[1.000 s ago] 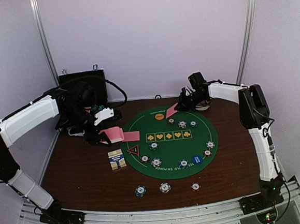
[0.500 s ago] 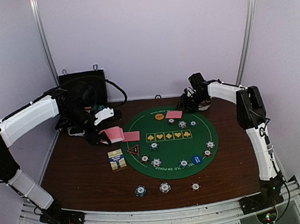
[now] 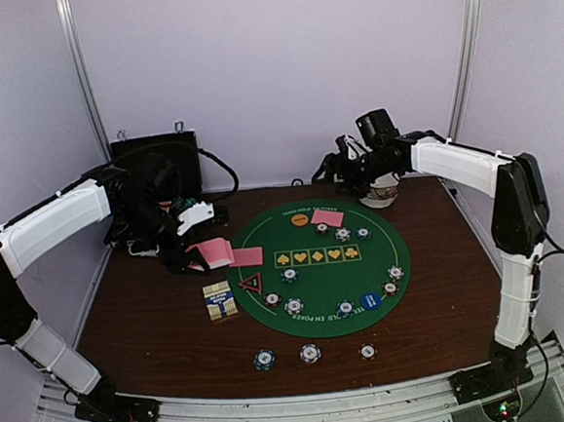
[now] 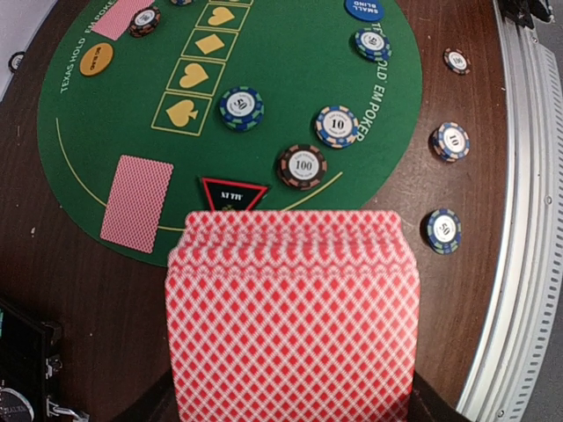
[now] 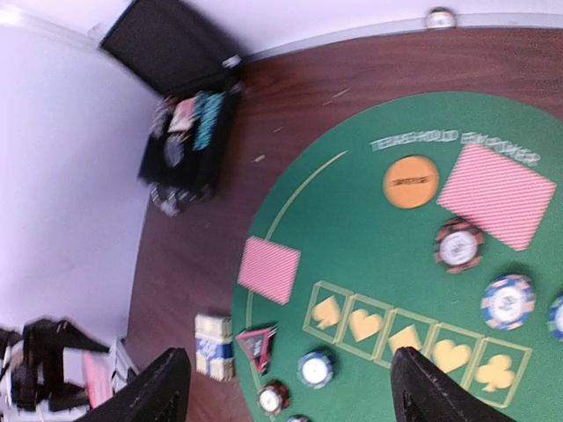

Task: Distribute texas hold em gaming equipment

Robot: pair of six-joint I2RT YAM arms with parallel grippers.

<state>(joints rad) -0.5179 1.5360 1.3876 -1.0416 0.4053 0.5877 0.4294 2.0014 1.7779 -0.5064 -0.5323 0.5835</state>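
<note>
Deck (image 4: 290,316) clamped in left gripper (image 3: 183,250) as dealing stock; right gripper (image 5: 296,391), fingers apart, empty, hovering above far card (image 5: 497,195), face down beside orange button (image 5: 410,182), probably one seat's share.

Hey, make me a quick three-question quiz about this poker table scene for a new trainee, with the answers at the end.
1. True or false: the right gripper is shut on a card.
2. How many poker chips lie off the green mat, on the table? A two, B three, C five.
3. What does the left gripper hold?
Key: 1 false: it is open, and a card lies flat on the mat beside the orange button. 2 B. 3 a stack of pink-backed cards.
</note>
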